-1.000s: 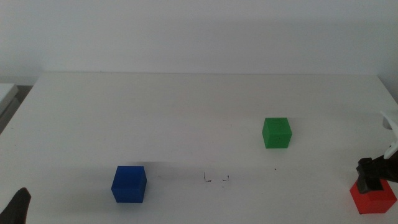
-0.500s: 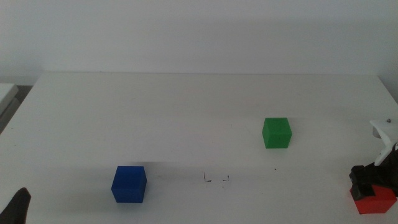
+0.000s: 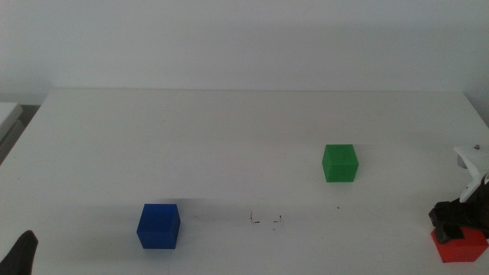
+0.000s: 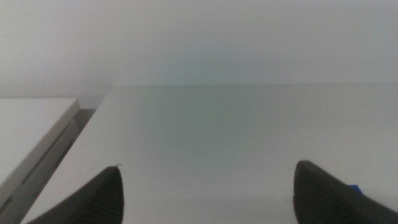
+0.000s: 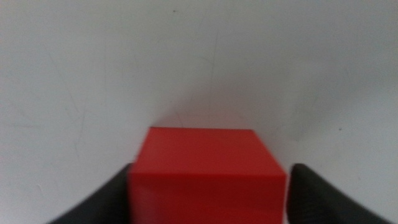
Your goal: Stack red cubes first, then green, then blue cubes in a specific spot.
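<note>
Since a second ago the right hand (image 3: 457,221) has come down over the red cube (image 3: 459,246) near the table's (image 3: 229,145) front right corner, so that less of the cube's top shows in the middle view; in the last half second it has hardly shifted. The right wrist view shows the red cube (image 5: 207,173) sitting between the two dark jaws, which stand spread to either side of it; one jaw lies just against the cube's side and a narrow strip of white table shows between the cube and the other jaw, so the hand is wide and not clamped.

The green cube (image 3: 340,163) rests on the table right of centre, well apart from the red one. The blue cube (image 3: 158,226) rests toward the front left. Between them, nearer the front edge, are the black pen marks (image 3: 266,220) with white between them.

The left hand (image 3: 21,258) waits at the bottom left corner of the middle view; its wrist view shows its jaws spread wide over bare table.
</note>
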Controlling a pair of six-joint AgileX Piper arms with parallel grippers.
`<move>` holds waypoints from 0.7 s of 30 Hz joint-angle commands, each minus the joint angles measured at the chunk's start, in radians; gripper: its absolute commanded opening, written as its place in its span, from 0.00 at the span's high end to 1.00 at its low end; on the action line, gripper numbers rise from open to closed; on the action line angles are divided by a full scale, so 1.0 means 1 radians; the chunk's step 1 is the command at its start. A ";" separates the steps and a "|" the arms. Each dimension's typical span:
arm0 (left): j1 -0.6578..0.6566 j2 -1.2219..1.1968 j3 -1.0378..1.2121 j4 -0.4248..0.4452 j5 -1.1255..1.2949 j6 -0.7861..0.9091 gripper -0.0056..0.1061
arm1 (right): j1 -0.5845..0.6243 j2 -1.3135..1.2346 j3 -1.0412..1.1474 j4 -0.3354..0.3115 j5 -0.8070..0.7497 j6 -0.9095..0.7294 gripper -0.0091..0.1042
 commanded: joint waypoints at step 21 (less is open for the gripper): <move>0.002 -0.003 0.001 -0.003 -0.014 0.000 0.12 | 0.007 -0.004 -0.023 0.024 0.050 0.226 0.79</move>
